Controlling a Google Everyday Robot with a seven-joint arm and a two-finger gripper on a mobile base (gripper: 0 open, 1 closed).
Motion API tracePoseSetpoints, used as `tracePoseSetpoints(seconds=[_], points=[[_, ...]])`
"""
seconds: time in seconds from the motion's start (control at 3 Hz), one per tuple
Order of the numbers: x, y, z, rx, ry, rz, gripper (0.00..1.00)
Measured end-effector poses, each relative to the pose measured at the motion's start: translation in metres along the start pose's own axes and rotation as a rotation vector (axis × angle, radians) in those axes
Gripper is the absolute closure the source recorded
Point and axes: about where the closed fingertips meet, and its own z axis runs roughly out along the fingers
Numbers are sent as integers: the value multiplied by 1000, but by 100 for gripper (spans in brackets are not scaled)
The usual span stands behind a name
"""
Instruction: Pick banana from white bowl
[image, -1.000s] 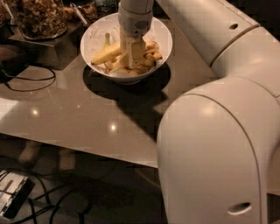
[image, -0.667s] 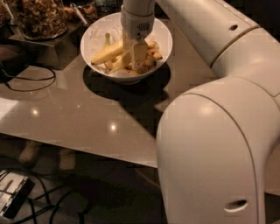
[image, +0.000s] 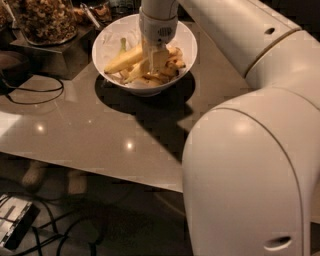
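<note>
The white bowl (image: 107, 36) stands at the back of the table and holds several yellow bananas. A thicker banana with a green stem tip (image: 122, 58) lies on its left side. My gripper (image: 153, 62) reaches straight down into the middle of the bowl, among the bananas. A slimmer pale yellow banana (image: 135, 74) pokes out from under the gripper towards the lower left; its far end is hidden by the gripper. Short stubby bananas (image: 172, 66) lie to the right of the gripper.
A glass jar of brown granola (image: 44, 20) stands on a dark block at the back left. A black cable (image: 31, 93) loops over the table's left side. My large white arm (image: 260, 150) fills the right. The table's front edge (image: 100, 167) runs below.
The gripper has shifted very slightly to the right inside the bowl. The bananas lie much as before.
</note>
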Motion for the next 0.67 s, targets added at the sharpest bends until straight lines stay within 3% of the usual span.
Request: tracePoseSetpoints(seconds=[0.33, 0.67], points=[[0, 0, 0, 0, 0, 0, 100], [0, -5, -1, 24, -6, 10, 100]])
